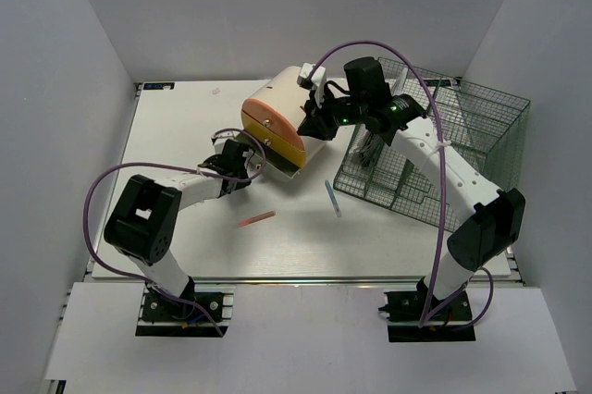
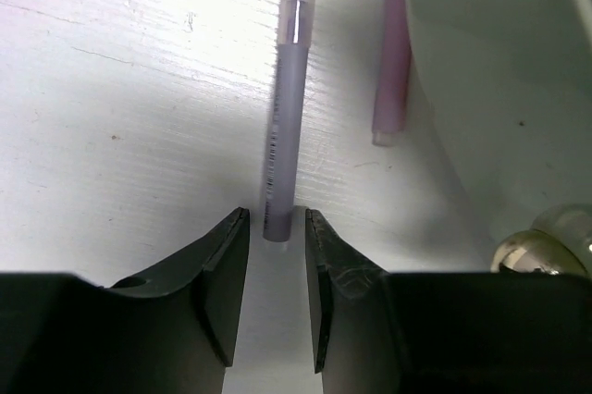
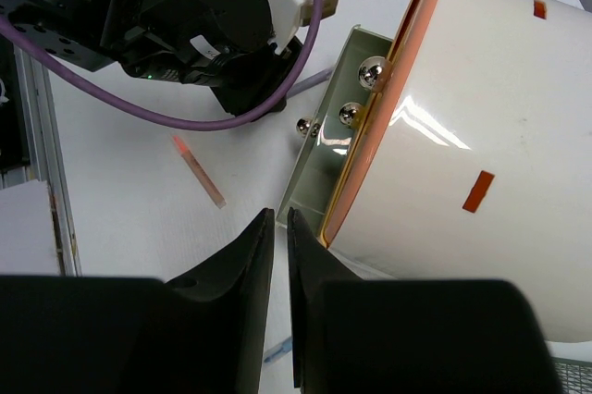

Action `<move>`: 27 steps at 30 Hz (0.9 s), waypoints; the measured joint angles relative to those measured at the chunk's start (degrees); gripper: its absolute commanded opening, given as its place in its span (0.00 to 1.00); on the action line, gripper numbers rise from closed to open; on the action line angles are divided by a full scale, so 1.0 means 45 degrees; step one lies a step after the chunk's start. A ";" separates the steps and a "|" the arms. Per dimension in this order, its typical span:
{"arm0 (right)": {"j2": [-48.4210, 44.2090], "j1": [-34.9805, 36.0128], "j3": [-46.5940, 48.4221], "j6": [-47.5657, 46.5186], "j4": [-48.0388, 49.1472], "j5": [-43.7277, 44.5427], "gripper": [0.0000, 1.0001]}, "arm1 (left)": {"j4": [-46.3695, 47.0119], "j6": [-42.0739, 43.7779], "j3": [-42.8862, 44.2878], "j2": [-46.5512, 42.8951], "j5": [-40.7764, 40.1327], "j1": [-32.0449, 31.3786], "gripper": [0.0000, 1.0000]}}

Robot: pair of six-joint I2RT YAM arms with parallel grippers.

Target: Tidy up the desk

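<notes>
— Where is the large flat white rectangular desk (image 1: 176, 126) in all this?

— Under everything. Both arms are bolted at its near edge and reach out over it. A dark green wire-mesh basket (image 1: 490, 126) stands on its right side. A cream round-topped drawer cabinet with an orange top drawer stands upright near the far middle.

— And the left gripper (image 2: 277, 223)?

— It is low over the desk, just left of the cabinet. Its black jaws stand a little apart, one on each side of the near end of a slim grey-violet plastic pen (image 2: 285, 126) that lies flat on the desk. There is a sliver of gap on either side of the barrel, so the pen isn't pinched.

— Anything next to that pen?

— A pale pink pen (image 2: 390, 61) lies to its right, close against the curve of the cabinet's wall.

— The right gripper (image 3: 280, 218)?

— It is at the cabinet's right side, up by the orange drawer, with its jaws drawn to a narrow slit. The tips are in the air, well above the open grey-green bottom drawer of the cabinet, the one with shiny chrome ball knobs (image 3: 372, 70).

— Any loose things?

— A thin red pen (image 1: 257, 219) lies on the desk, nearer the arm bases than the left gripper. A light blue pen (image 1: 332, 198) lies just beside the basket's near left edge. The two are well apart.
</notes>
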 measured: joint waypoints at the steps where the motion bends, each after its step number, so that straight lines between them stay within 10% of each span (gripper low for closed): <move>1: 0.0000 0.0000 0.0000 0.0000 0.0000 0.0000 0.17 | 0.0000 0.0000 -0.0005 0.0000 -0.0044 0.0005 0.41; 27: -0.0379 -0.0010 -0.0214 0.0010 0.0204 0.0000 0.17 | -0.0879 0.0112 -0.0481 -0.0670 -0.0345 0.0165 0.00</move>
